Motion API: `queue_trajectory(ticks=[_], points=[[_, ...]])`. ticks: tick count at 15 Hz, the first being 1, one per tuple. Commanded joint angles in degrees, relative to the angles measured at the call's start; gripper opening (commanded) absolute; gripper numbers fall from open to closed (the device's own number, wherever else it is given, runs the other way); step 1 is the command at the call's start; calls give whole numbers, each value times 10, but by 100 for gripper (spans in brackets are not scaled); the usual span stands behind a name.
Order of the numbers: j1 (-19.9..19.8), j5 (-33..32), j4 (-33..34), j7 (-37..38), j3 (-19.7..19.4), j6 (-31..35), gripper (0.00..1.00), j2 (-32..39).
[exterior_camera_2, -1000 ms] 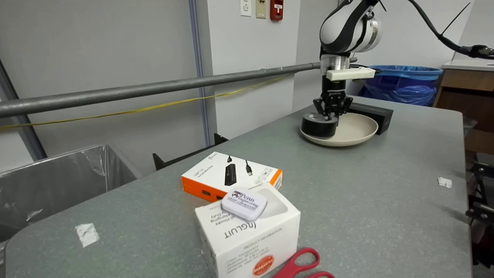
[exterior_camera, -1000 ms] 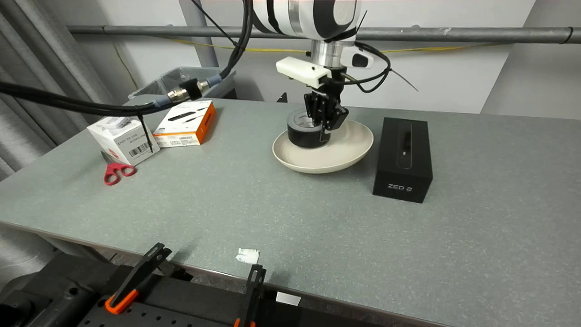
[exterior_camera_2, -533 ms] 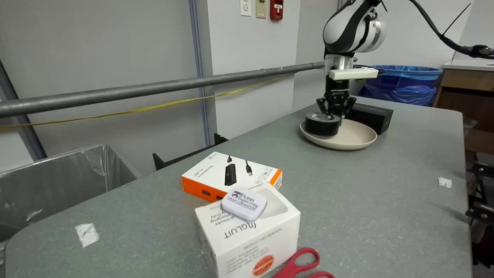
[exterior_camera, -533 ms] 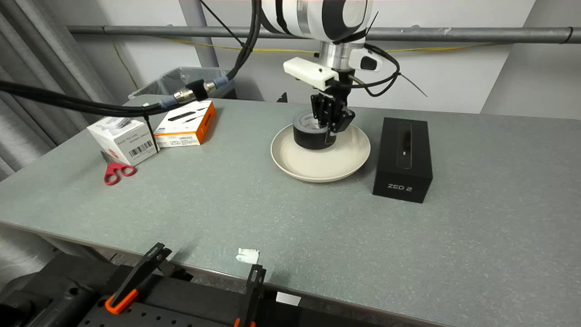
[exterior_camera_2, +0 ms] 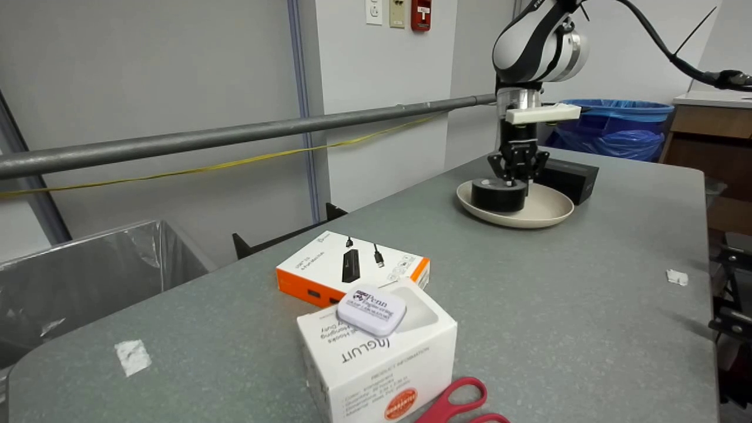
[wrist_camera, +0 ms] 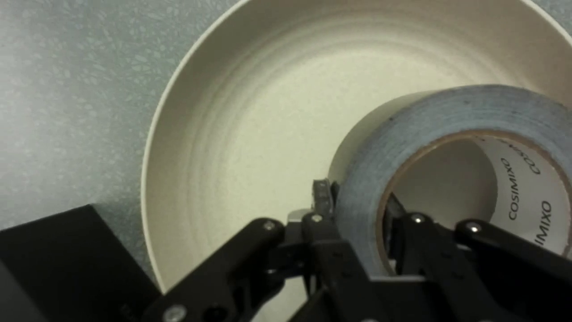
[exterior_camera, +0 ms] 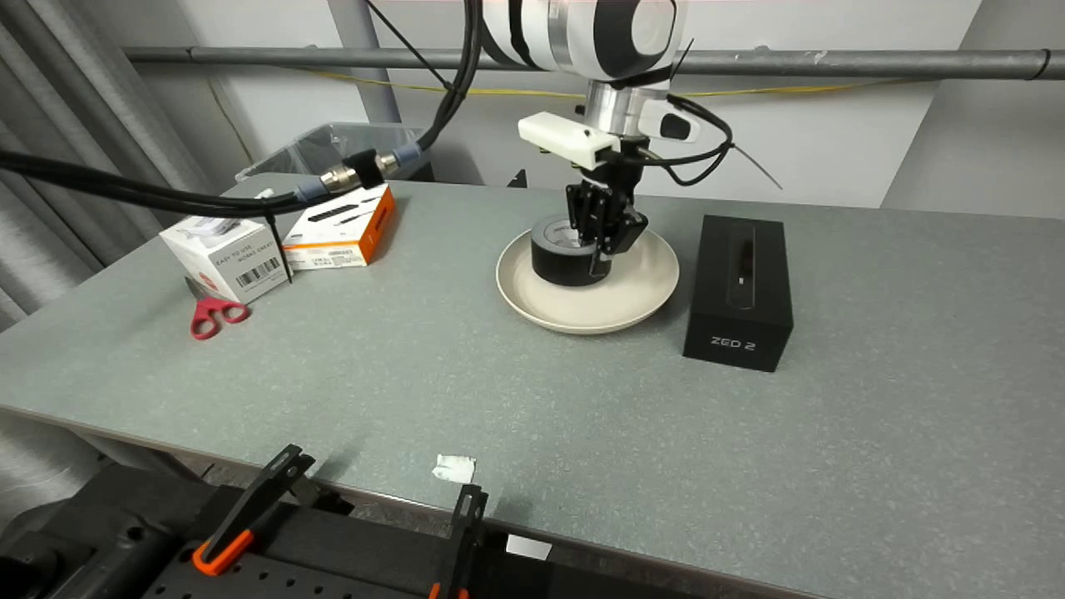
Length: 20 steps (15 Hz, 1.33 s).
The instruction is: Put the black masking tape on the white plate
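The black masking tape [exterior_camera: 567,266] is a thick roll with a grey top face. It sits inside the rim of the cream-white plate [exterior_camera: 574,314], off-centre, in both exterior views. The tape [exterior_camera_2: 498,197] and plate [exterior_camera_2: 546,207] lie near the far end of the table there. My gripper [exterior_camera: 592,251] points down and is shut on the tape's wall. In the wrist view the gripper [wrist_camera: 357,205] has one finger outside the tape [wrist_camera: 473,109] and one in its centre hole. The plate [wrist_camera: 268,129] lies below. Whether the tape's underside touches the plate is hidden.
A black rectangular box [exterior_camera: 739,291] stands close beside the plate; its corner shows in the wrist view [wrist_camera: 67,264]. A white box [exterior_camera: 237,262], an orange-and-white box [exterior_camera: 341,226] and red scissors [exterior_camera: 218,316] lie farther along the table. Cables hang from the arm.
One second ago the plate was tilted, its near side raised; it now lies flat. The tape has moved with my gripper from the rim side inward and a little lower.
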Motion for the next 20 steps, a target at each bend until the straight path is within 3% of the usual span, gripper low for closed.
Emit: queue_trajectory(ticks=[1,3,8,20], points=[[-1,7,21,10,-8,-40,52,9],[-2,9,22,10,-9,-46,60,9],[-5,13,21,3,-8,-52,98,4],[2,4,9,-1,-11,-29,100,5]])
